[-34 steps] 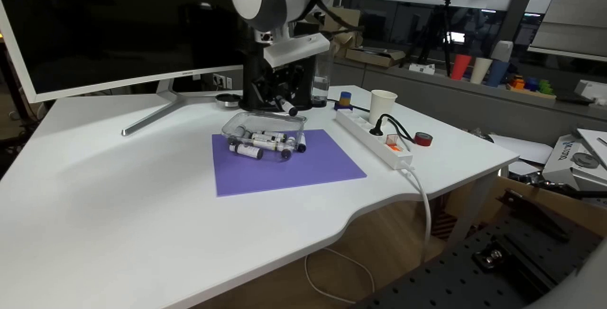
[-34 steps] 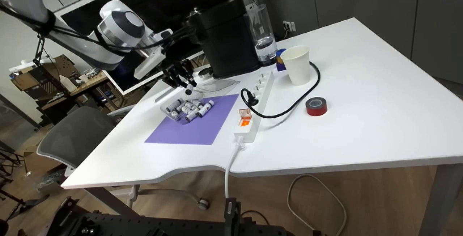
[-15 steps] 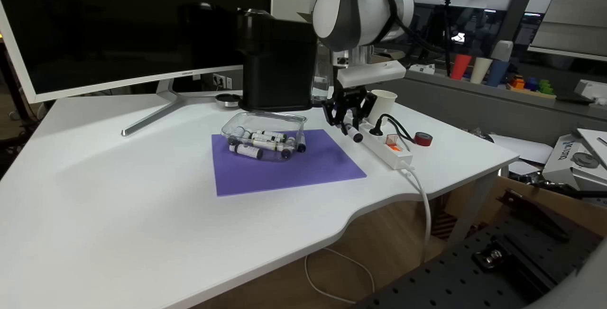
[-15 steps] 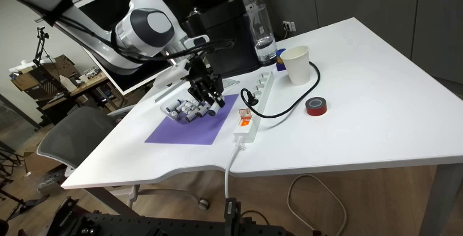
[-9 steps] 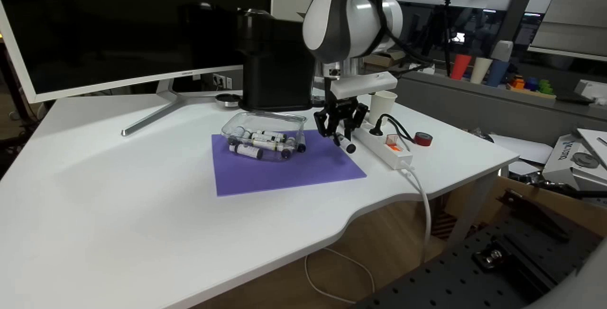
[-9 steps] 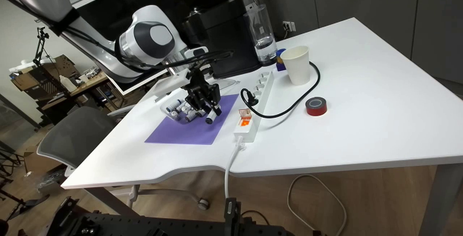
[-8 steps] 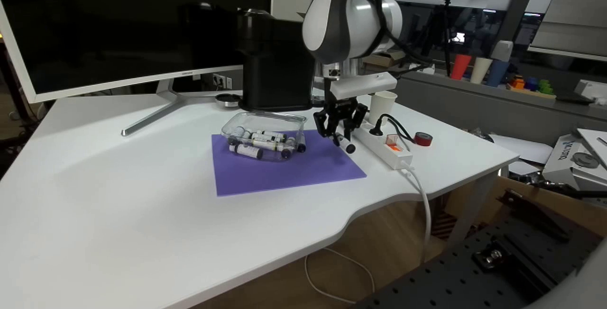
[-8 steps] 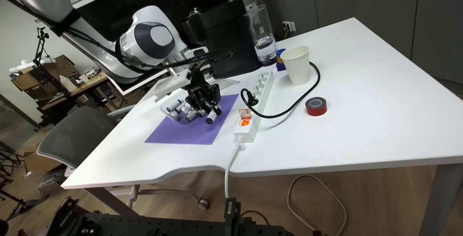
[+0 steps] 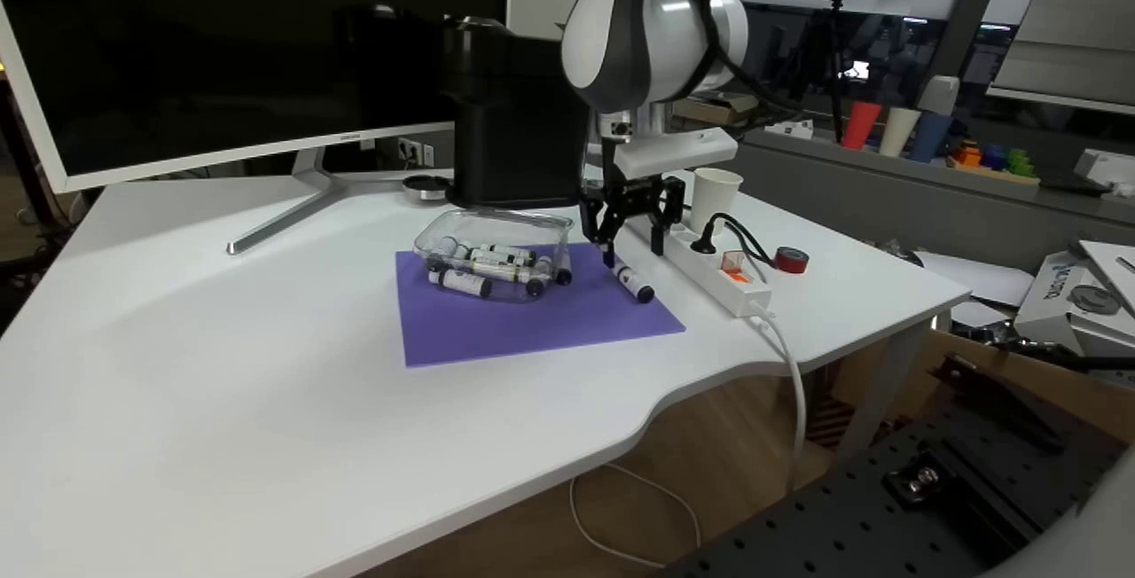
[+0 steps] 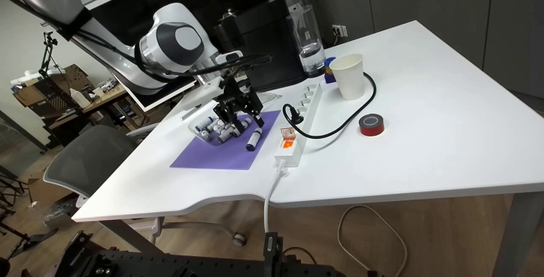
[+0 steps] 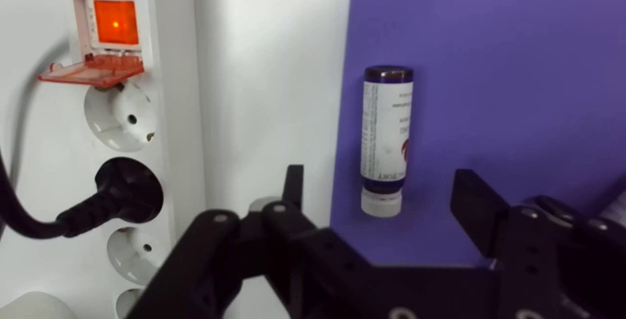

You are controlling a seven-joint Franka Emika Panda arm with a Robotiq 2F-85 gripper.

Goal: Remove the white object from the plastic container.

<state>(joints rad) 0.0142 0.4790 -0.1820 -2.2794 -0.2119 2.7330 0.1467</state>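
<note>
Step in hand, as judged: letting go. A small bottle (image 11: 386, 133) with white label and white cap, taken here as the white object, lies on its side on the purple mat (image 9: 532, 330), just below the gripper (image 11: 381, 186) and outside the container (image 9: 510, 228). The container, with other bottles (image 9: 501, 270) in it, is near, beyond one of the gripper's fingers (image 11: 474, 206); the power strip (image 11: 176, 89) lies beyond the opposite one. Removal looks done; next move likely calls for a straight upward lift with the jaws wide, since a nudge could roll a round bottle, then a retreat that stays clear of the container. End effector: fingers well spread, nothing held. In the wrist view the cap end shows between the tips with a gap on each side, touching neither; whether the tips meet the mat, cannot tell
</note>
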